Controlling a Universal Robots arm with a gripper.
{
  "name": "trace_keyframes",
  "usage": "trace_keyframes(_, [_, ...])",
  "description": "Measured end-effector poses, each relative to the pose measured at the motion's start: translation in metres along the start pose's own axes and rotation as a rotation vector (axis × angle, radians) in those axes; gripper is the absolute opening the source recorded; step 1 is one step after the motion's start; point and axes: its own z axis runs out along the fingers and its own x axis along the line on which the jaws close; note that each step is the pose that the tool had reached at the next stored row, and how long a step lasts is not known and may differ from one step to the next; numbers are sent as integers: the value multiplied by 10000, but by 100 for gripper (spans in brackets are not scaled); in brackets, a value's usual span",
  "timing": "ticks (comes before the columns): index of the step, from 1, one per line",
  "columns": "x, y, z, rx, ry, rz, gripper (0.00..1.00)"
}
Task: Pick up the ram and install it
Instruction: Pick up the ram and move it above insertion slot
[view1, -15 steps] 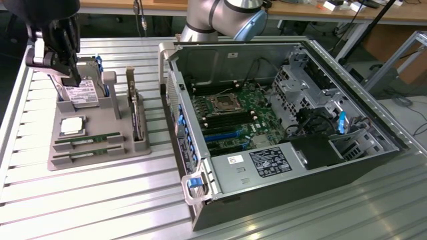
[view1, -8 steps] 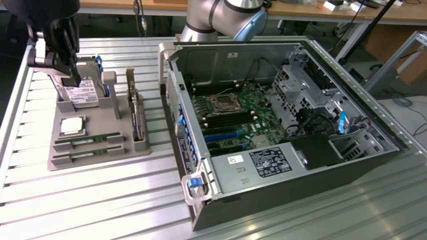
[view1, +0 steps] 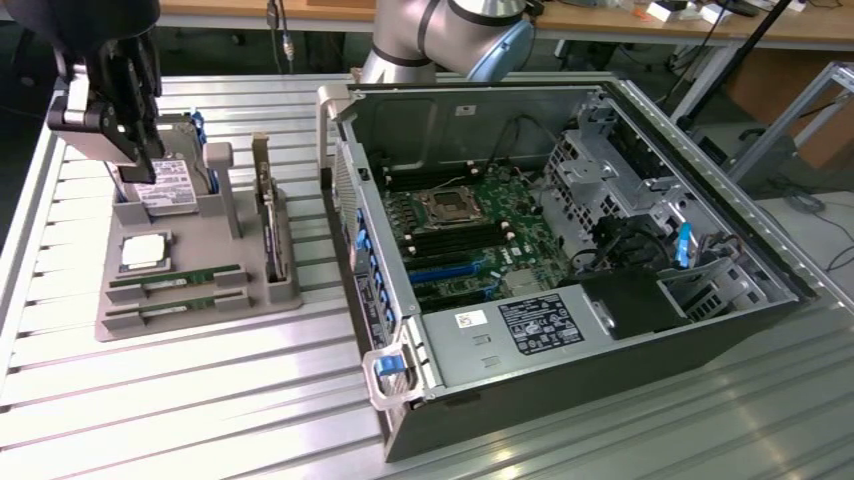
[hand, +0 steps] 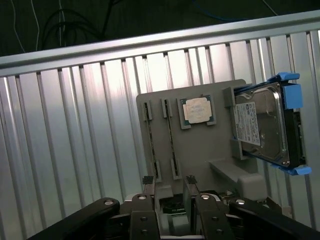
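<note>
Ribbed metal table, two loads sitting on it.
The table (view1: 187, 400) is running in long pale aluminium slats and catching glare near the front. A grey moulded fixture (view1: 214, 245) is lying flat toward the exterior view's left, its base resting straight on the slats. An open computer case (view1: 574, 410) is lying on its side toward the exterior view's right, just beside the fixture, with a narrow strip of bare slats between them. In the wrist view the slats are ending at an edge rail (hand: 150, 42).
</note>
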Motion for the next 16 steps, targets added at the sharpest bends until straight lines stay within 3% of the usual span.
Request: trace_keyframes(16, [2, -4, 91, 0, 0, 0, 36])
